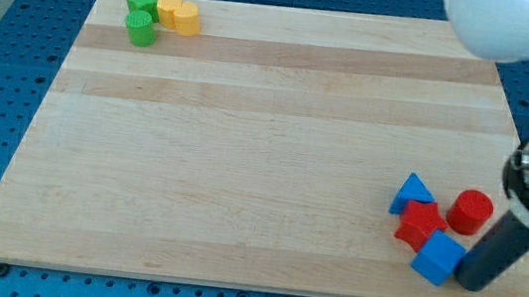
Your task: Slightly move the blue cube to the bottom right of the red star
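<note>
The blue cube (pixel 438 257) lies near the board's bottom right corner, touching the lower right side of the red star (pixel 420 224). My tip (pixel 472 284) is just to the right of the blue cube, close to or touching its right side. The dark rod rises from the tip toward the view's upper right. A blue triangle (pixel 412 193) sits just above the red star. A red cylinder (pixel 470 211) stands to the right of the star.
A green star (pixel 142 1), a green cylinder (pixel 140 27), a yellow block (pixel 168 8) and a yellow cylinder (pixel 186 19) cluster at the board's top left. The board's bottom edge (pixel 249 287) runs just below my tip. The arm's white body (pixel 509 21) fills the view's top right.
</note>
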Controlling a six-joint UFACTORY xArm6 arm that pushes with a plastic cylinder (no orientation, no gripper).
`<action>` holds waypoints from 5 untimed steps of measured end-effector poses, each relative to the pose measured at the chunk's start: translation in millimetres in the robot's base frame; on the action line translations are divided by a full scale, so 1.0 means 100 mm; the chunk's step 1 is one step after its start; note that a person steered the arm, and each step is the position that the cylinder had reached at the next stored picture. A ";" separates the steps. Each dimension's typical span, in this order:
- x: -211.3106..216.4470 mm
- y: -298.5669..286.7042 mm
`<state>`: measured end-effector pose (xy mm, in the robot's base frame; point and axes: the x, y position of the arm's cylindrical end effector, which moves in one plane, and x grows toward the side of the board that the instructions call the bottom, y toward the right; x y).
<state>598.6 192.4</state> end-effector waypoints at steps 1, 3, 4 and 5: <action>-0.13 -0.26; -0.14 -0.57; -0.01 -0.32; -0.06 0.03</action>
